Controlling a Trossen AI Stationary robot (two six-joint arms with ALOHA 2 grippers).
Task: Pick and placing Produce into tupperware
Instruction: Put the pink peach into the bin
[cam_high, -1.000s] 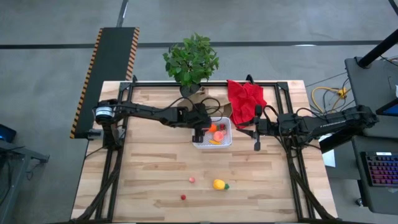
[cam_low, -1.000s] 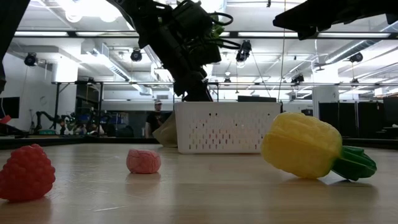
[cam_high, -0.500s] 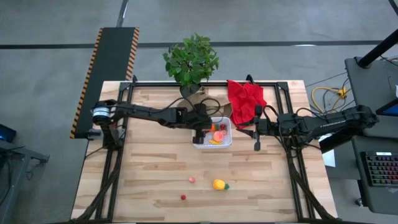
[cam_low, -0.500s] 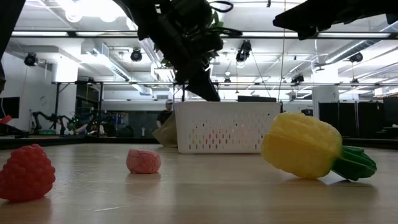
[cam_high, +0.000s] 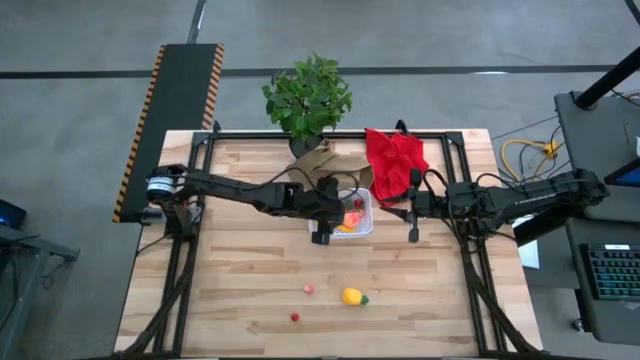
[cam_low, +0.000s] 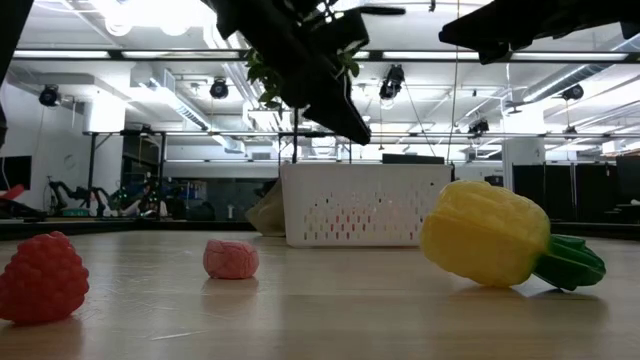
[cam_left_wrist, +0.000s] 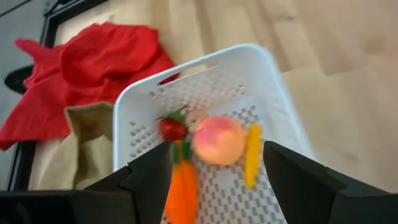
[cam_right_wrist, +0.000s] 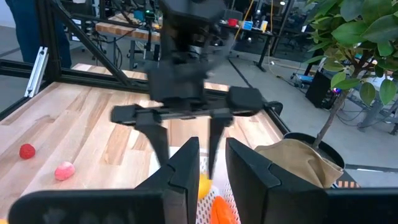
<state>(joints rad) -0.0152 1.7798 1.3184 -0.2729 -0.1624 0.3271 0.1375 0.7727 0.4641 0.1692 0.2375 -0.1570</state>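
Your left gripper (cam_high: 320, 233) hangs over the near-left edge of the white tupperware (cam_high: 364, 226), fingers spread wide and holding nothing; in the left wrist view the two dark fingers (cam_left_wrist: 149, 180) frame the tupperware (cam_left_wrist: 138, 102) with a clear gap between them. Inside it you can see an orange carrot (cam_left_wrist: 181, 190), a small red piece with green top (cam_left_wrist: 172, 128), a round pink-peach fruit (cam_left_wrist: 218, 139) and a thin yellow piece (cam_left_wrist: 252, 155), all lying close together on the dotted base. From the low view the left gripper (cam_low: 345, 118) sits above the tupperware (cam_low: 360, 205), not touching it. Your right gripper (cam_high: 413, 232) waits just right of the tupperware above the table (cam_high: 240, 290), fingers narrow, close to each other and empty, as the right wrist view shows (cam_right_wrist: 208, 165). Three pieces of produce are out on the wood near the front: a yellow fruit with green tip (cam_high: 351, 296), a pink piece (cam_high: 309, 289) and a small red berry (cam_high: 294, 317), all well apart from the tupperware. The red cloth (cam_high: 395, 155) and crumpled brown paper bag (cam_high: 325, 160) lie behind the tupperware, the potted plant (cam_high: 307, 95) at the far edge. No readable writing, brand or label on anything.
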